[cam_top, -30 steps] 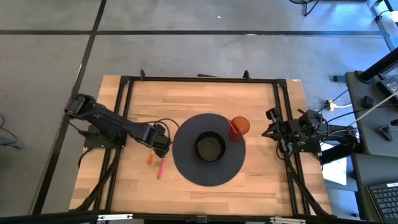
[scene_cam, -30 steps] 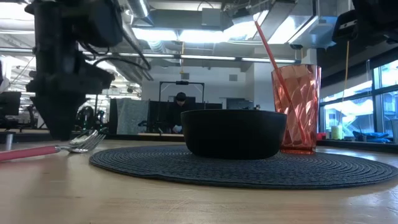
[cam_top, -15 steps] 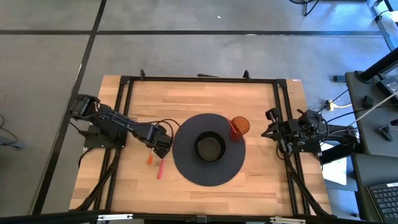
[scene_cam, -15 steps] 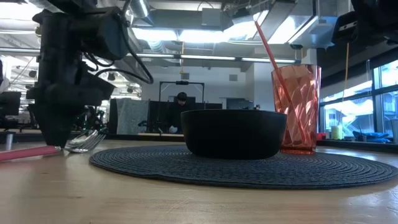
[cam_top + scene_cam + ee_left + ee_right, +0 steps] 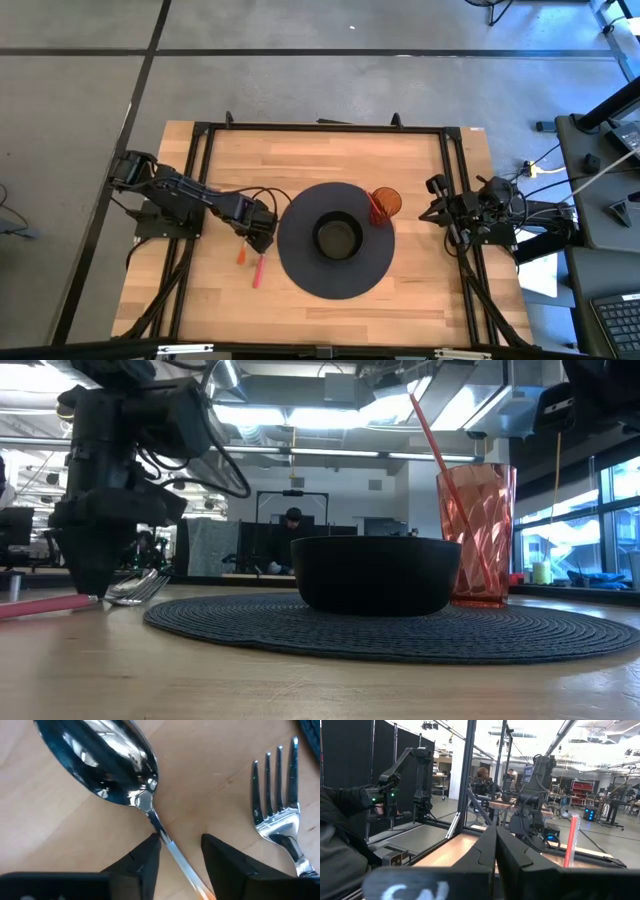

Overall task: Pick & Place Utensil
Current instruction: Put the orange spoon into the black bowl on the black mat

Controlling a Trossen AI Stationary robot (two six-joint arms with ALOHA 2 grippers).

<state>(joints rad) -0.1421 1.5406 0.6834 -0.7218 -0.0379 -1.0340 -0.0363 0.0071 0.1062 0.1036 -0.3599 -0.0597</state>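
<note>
Wooden table with round dark placemat, spoon, fork.

The left gripper is down at the table surface, its fingers parted; the right gripper is parked at the table's right edge with fingers pressed together

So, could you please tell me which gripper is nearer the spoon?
Left. The left gripper is right over the spoon, jaws open astride its handle. The right gripper waits at the table's right edge, beyond the mat.
</note>
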